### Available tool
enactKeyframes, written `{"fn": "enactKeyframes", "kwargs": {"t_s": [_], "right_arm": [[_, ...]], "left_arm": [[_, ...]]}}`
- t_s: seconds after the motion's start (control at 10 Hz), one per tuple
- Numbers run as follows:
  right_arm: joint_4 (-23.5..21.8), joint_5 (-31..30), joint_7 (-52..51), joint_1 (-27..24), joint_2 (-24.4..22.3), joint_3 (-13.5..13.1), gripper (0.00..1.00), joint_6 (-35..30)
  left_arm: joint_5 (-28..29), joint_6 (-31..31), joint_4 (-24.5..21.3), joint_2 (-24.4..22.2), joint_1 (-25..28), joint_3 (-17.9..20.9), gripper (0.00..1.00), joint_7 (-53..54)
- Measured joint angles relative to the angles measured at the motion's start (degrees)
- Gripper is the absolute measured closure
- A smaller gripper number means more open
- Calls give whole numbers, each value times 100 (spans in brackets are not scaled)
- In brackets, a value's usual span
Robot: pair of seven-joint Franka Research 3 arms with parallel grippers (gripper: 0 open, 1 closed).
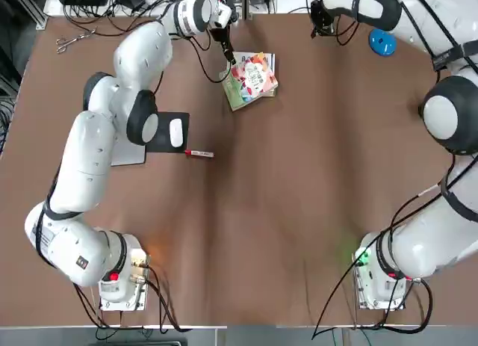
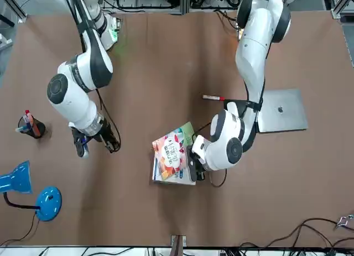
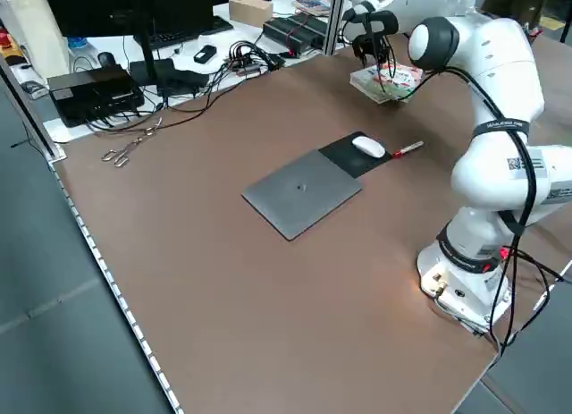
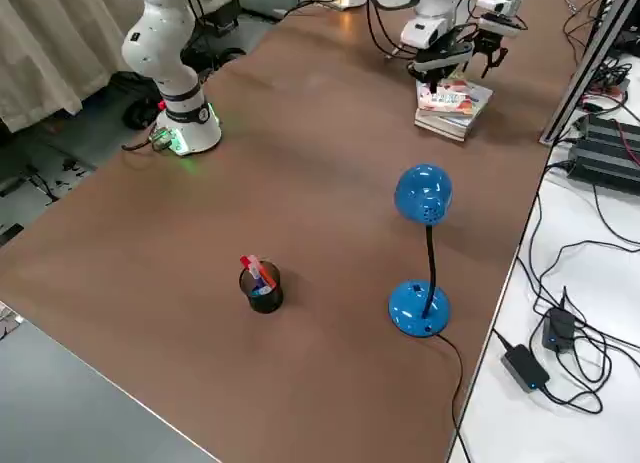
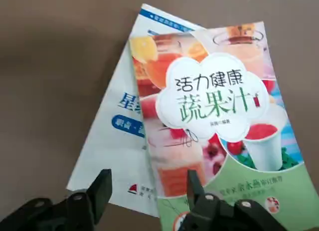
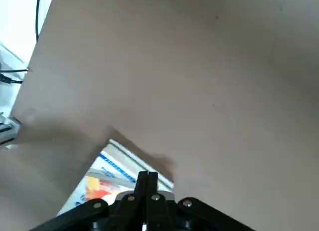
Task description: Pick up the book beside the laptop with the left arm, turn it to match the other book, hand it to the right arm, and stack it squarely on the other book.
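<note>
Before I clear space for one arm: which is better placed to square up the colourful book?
Probably the left: its open hand hovers right by the colourful book, askew on the white one. The right hand is shut and farther off.

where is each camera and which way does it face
Top: overhead, looking down; both arms.
Front: across the table, facing the robot; both arms.
Left side: raised, looking diagonally down; one arm prominent.
Right side: raised, looking diagonally down; both arms.
Left wrist: at its gripper, facing the books; two fingers.
Right wrist: at its gripper, facing the table; fingers.
Both wrists share the books.
</note>
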Motion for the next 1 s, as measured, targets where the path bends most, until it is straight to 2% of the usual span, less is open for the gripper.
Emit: {"fn": "enactKeyframes", "kwargs": {"t_s": [0.2, 0.3, 0.5, 0.7, 1.0], "right_arm": [[485, 470, 484, 150, 367, 20, 100, 6], [694, 582, 631, 302, 584, 29, 100, 7], [942, 609, 1005, 729, 934, 44, 100, 65], [1120, 613, 1621, 1252, 1204, 52, 100, 520], [1480, 613, 1948, 1785, 1830, 50, 100, 1408]], "left_arm": [[0, 66, 123, -269, 35, 35, 15, -553], [7, -79, 123, -531, 61, 136, 2, -877], [12, -811, 102, -918, 110, 614, 0, -1583], [136, -1498, 97, -1138, 167, 1078, 0, -2600], [873, -2548, 99, -1622, 319, 1392, 0, -4075]]}}
